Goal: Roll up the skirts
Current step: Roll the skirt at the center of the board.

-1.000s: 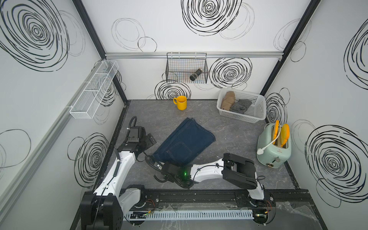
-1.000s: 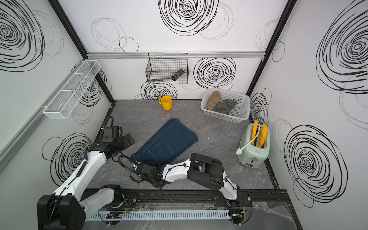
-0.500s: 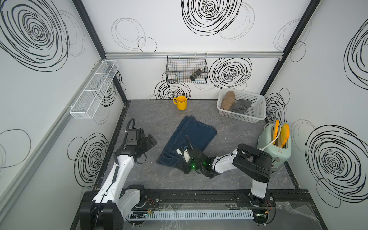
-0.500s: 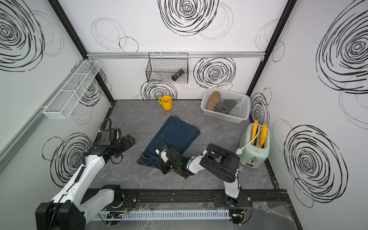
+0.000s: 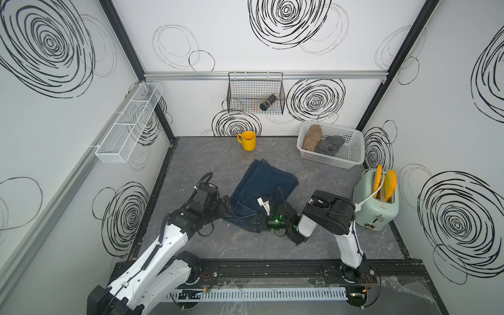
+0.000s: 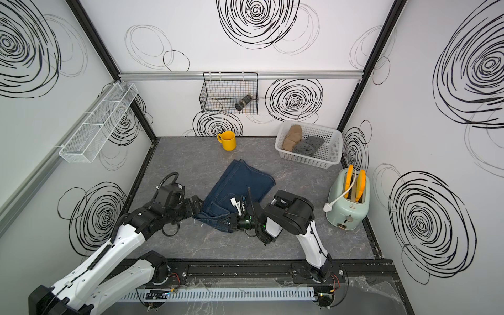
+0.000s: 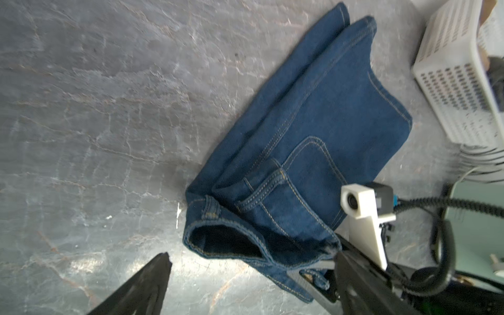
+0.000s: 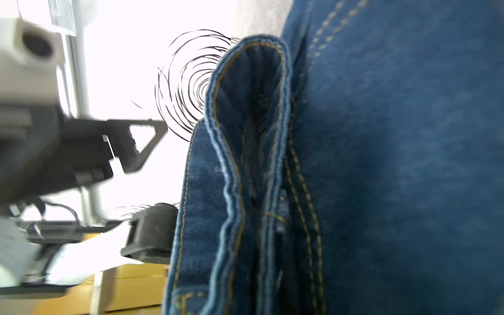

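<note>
Two grippers, one denim skirt (image 5: 266, 185)
right gripper (image 5: 258, 222) clamped on its near end; left gripper (image 5: 227, 204) spread wide, just beside; long axis runs away from both.

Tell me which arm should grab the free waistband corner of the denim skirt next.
Left. The left gripper is open and sits right beside that corner of the denim skirt; the right gripper is shut on the waistband's other end.

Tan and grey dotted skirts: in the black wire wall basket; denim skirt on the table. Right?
No: the tan skirt and grey dotted skirt lie in the white plastic basket, per both top views. The denim skirt is on the table.
</note>
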`<state>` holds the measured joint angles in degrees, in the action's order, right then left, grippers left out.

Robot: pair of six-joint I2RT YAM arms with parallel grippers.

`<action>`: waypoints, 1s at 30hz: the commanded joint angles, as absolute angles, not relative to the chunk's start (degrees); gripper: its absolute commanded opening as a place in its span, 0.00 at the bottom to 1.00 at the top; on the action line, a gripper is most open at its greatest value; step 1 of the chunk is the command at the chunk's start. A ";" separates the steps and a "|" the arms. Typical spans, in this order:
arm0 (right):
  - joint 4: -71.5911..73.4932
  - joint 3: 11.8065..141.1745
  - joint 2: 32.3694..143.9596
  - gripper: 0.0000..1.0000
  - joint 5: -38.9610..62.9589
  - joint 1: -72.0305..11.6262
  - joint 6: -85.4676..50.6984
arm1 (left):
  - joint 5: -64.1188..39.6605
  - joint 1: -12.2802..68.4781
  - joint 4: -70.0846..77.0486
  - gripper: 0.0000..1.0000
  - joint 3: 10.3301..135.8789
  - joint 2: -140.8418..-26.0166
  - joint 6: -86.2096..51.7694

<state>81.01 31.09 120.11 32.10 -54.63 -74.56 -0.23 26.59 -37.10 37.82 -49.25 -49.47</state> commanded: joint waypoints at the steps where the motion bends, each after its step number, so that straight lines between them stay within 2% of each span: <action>1: 87.73 29.85 121.41 0.00 33.84 -54.45 -85.69 | 4.83 30.95 -39.69 0.97 36.45 -47.00 -56.10; 5: 89.93 29.77 122.57 0.00 34.29 -53.98 -92.13 | -1.13 32.15 -32.40 0.96 30.78 -45.42 -59.07; 13: 96.06 30.55 124.83 0.00 36.12 -53.85 -101.33 | -2.84 32.76 -24.72 0.99 29.57 -50.11 -56.63; 15: 98.80 30.37 126.55 0.00 36.29 -54.09 -106.57 | -2.95 33.70 -22.67 0.91 29.69 -50.95 -55.89; 18: 102.84 29.00 128.13 0.00 34.41 -54.83 -113.38 | -2.47 34.98 -20.93 0.73 29.78 -52.97 -54.05; 23: 100.40 26.84 126.98 0.00 32.43 -55.20 -115.23 | 4.73 37.82 -24.42 0.57 32.62 -56.45 -50.58; 28: 103.50 23.21 127.20 0.00 27.97 -55.49 -120.41 | 11.57 42.69 -28.65 0.61 35.24 -57.87 -51.97; 30: 105.17 23.50 128.24 0.00 27.41 -55.88 -122.32 | 10.08 43.18 -25.89 0.61 34.75 -59.59 -52.29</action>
<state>94.19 26.89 123.85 29.71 -55.13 -109.23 6.83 42.33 -26.63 33.69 -57.76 -51.72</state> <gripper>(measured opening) 0.156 0.610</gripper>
